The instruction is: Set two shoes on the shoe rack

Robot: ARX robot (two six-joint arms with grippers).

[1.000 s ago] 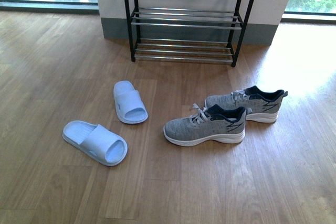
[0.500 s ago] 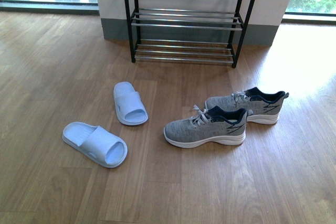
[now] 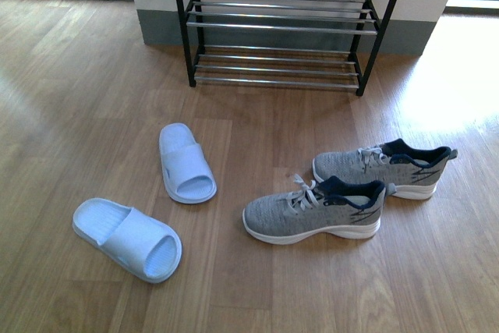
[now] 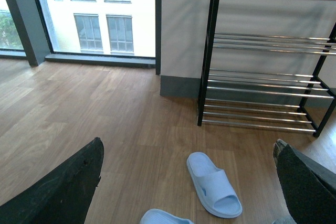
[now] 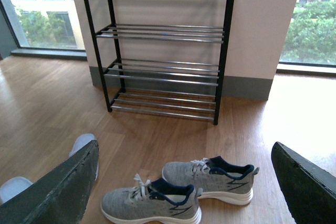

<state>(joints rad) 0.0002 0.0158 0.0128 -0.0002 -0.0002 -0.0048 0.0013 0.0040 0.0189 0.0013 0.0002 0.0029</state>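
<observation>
Two grey knit sneakers lie side by side on the wooden floor, the nearer one (image 3: 312, 212) in front of the farther one (image 3: 382, 168), toes pointing left. To their left lie two pale blue slippers, one (image 3: 187, 163) closer to the rack and one (image 3: 129, 239) nearer me. The shoe rack (image 3: 281, 25) stands against the wall behind them, its chrome tiers bare. Neither arm shows in the front view. My left gripper (image 4: 188, 148) is open and level, short of the slippers, well short of the rack (image 4: 262, 85). My right gripper (image 5: 185, 148) is open and level, short of the sneakers (image 5: 152, 200), facing the rack (image 5: 163, 80).
Behind the rack is a white wall with a grey skirting (image 3: 156, 29). Floor-length windows (image 4: 89, 11) flank it on both sides. Bright sunlight falls on the floor at the right (image 3: 452, 76).
The front view has advanced and tipped down: the rack looms larger and its top tier has left the frame, while shoes and slippers sit lower. Nothing on the floor has shifted.
</observation>
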